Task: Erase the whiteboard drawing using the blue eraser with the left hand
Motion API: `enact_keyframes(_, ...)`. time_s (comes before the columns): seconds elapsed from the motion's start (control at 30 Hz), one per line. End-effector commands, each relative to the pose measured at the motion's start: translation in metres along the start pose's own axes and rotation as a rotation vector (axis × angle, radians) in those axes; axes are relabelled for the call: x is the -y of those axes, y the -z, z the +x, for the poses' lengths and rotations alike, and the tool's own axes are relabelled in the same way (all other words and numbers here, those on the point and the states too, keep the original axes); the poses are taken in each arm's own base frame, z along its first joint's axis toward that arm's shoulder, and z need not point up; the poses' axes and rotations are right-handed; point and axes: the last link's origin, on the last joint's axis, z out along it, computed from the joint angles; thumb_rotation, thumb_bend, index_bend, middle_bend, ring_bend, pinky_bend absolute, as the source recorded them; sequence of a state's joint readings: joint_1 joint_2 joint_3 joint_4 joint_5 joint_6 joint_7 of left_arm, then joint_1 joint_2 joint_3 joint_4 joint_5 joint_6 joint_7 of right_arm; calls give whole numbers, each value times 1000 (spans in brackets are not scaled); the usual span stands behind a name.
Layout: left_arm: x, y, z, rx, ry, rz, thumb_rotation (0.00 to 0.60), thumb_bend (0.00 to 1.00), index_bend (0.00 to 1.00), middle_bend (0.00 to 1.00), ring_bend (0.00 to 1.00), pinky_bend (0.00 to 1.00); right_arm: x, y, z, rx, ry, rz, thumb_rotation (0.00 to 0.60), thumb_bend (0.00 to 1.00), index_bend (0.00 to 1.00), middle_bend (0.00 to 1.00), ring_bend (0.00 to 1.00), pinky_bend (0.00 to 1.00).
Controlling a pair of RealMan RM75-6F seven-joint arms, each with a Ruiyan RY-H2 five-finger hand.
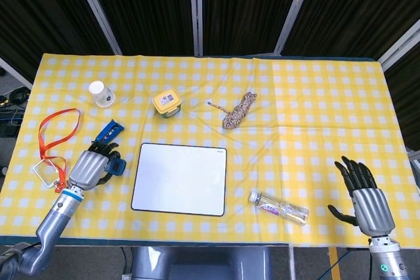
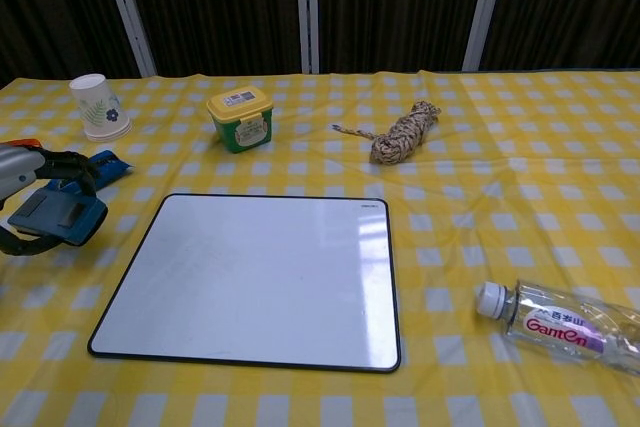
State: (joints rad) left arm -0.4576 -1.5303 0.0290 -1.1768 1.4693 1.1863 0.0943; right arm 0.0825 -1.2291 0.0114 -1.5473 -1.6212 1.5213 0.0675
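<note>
Gripping: left hand is closed around the blue eraser, its dark fingers wrapped over the top
Eraser position: off the whiteboard, just beside its left edge, above the checked cloth; whether it touches the cloth cannot be told
Whiteboard: lies flat near the front of the table, black-framed, its surface white with no drawing visible in either view
Right hand: near the front right corner of the table, fingers spread apart and holding nothing; seen only in the head view
Blue packaged snack: just behind the left hand, touching or nearly touching it
Orange lanyard: left of the hand, with a clear badge holder at its near end
Paper cup: upside down at the far left
Green tub with yellow lid: behind the whiteboard
Coiled rope: right of the tub
Water bottle: on its side, right of the whiteboard, cap towards the board
Tablecloth: yellow and white check, covering the table
</note>
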Motion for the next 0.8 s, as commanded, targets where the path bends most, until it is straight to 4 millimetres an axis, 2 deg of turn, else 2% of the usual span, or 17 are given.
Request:
enact_keyframes(0.03, 1, 4, 1, -10, 24, 19, 600, 421, 149, 0, 5, 0, 0, 0, 0, 0, 1, 0, 600, 72, 9, 0, 0, 0)
enact_keyframes(0.27, 5, 27, 4, -78, 136, 76, 600, 348, 17, 0, 0, 0, 0, -1, -2, 4, 8, 0, 600, 73, 9, 0, 0, 0)
enact_keyframes(0.43, 17, 50, 13, -160, 155, 121, 600, 288, 0, 0, 0, 0, 2, 0, -4, 8, 24, 8, 600, 72, 9, 0, 0, 0)
enact_keyframes(0.7, 30, 115, 28, -324, 203, 188, 600, 198, 0, 0, 0, 0, 4, 1, -1, -11, 27, 25, 600, 72, 9, 0, 0, 0)
enact_keyframes(0.8, 34, 132, 31, -345, 191, 217, 600, 171, 0, 0, 0, 0, 4, 1, 2, -23, 27, 29, 600, 72, 8, 0, 0, 0)
